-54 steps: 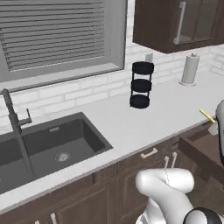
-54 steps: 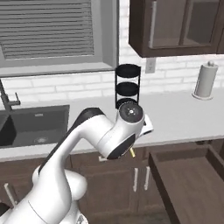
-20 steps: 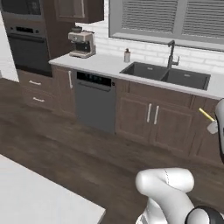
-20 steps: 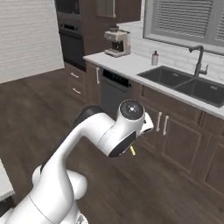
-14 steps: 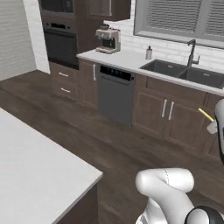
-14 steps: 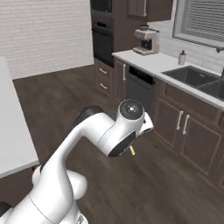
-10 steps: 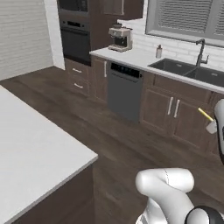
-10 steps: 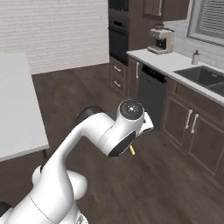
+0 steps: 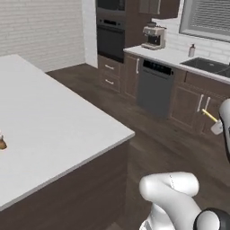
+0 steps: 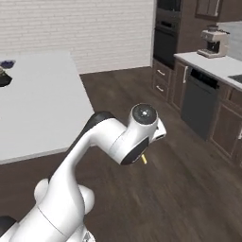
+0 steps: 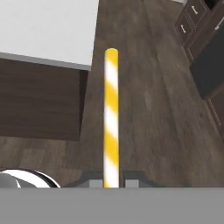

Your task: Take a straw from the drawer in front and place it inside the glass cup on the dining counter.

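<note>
My gripper [image 11: 111, 182] is shut on the straw [image 11: 111, 114], a thin stick striped yellow and white that points straight away from the hand. In the left base view the straw [image 9: 208, 115] sticks out to the upper left of the gripper [image 9: 216, 127] at the right edge. Its yellow tip [image 10: 143, 159] pokes out under the wrist in the right base view. The dining counter [image 9: 54, 130] lies to the left, with its white top [image 10: 38, 104] and dark side [image 11: 39, 103] ahead of the hand. The glass cup and the drawer are out of view.
Dark wood floor runs between the island and the wall cabinets. A black oven stack [image 9: 111, 36], a coffee machine [image 9: 154, 36], a dishwasher [image 9: 155, 87] and a sink [image 9: 211, 66] line the far wall. A dark bowl [image 10: 4, 79] sits at the island's far left.
The whole scene has swung as the base moved: the sink counter slid off to the right and the white island came into view. The straw stays in the shut gripper.
</note>
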